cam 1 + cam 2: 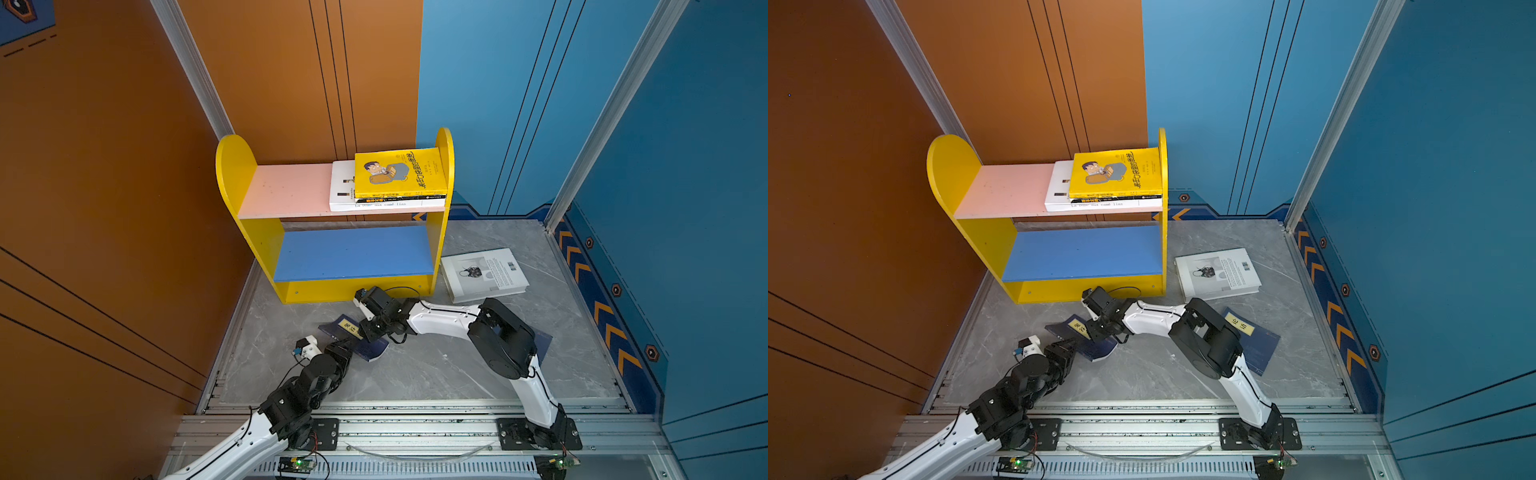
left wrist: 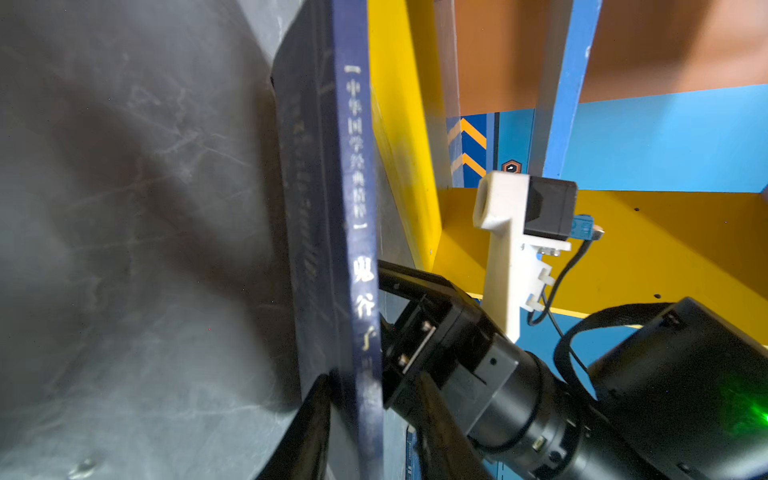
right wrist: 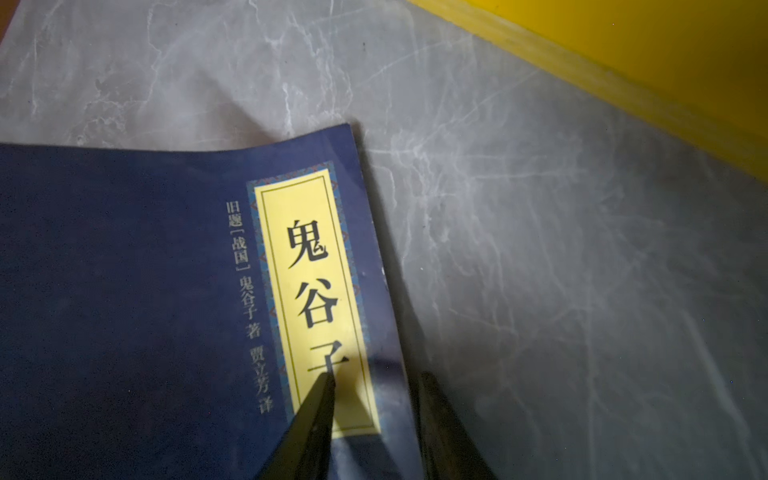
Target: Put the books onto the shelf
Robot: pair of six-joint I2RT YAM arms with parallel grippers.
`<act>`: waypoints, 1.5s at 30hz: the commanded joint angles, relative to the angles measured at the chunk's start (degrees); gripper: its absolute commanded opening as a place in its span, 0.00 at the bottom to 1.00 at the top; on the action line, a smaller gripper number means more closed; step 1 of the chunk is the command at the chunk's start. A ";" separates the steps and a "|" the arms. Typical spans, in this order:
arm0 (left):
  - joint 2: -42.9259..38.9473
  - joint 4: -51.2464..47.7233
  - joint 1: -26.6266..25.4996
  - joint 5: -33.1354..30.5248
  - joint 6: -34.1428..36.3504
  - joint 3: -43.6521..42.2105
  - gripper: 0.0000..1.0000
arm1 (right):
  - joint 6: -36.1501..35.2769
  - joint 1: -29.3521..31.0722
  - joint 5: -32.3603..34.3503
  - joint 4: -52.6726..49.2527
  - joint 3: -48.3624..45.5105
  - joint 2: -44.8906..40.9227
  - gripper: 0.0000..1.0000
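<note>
1. Work item. The navy book point(image 1: 372, 350) lies on the floor point(image 1: 436, 374) at 6 o'clock from the shelf point(image 1: 237, 174), just in front of its yellow base. Its spine edge appears raised.

2. Right claw point(image 3: 378, 382). It is clenched on the edge opposite the spine of the navy book, with one finger on the cover label and the other under the edge. The likely purpose is to tip the flat book up so that a second grip can reach it.

3. Left claw point(image 2: 370, 378). Its fingers bracket one end of the spine. They are not yet pressing on it.

4. Other stock. Three books are stacked flat at the 3 o'clock end of the pink board point(image 1: 286, 189): the yellow book point(image 1: 399, 172) on top, a black book point(image 1: 399, 200) under it and a white book point(image 1: 343, 183) at the bottom. From the navy book, a grey-white book point(image 1: 484, 274) lies at 2 o'clock and a second navy book point(image 1: 1254, 340) at 4 o'clock, partly under the right arm. By this count three books remain to be shelved.

5. Legible text.
- Navy book cover label: "鬼谷子", with "旧题[战国]鬼谷子 著 贾立芳 译" beside it.
- Navy book spine: "中华国学经典精粹".
- White book spine: roughly "La Dame aux camélias".
- Second navy book label: "论语".
- Grey-white book: a barcode only.
</note>
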 commanded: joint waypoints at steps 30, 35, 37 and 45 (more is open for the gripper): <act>4.99 -22.69 13.28 8.30 14.75 22.40 0.00 | 2.75 -5.28 -3.33 -2.23 -2.95 -20.81 0.66; 8.16 -16.55 15.22 12.27 19.29 29.29 0.00 | 4.52 -7.06 -1.43 -1.66 -5.58 -29.91 0.74; 10.22 -14.59 15.64 13.69 21.56 32.72 0.00 | 5.66 -7.93 -1.26 -0.51 -7.35 -33.43 0.76; 19.75 -8.33 16.17 19.56 28.78 46.71 0.00 | 12.03 -12.35 -0.88 5.88 -14.63 -46.53 0.87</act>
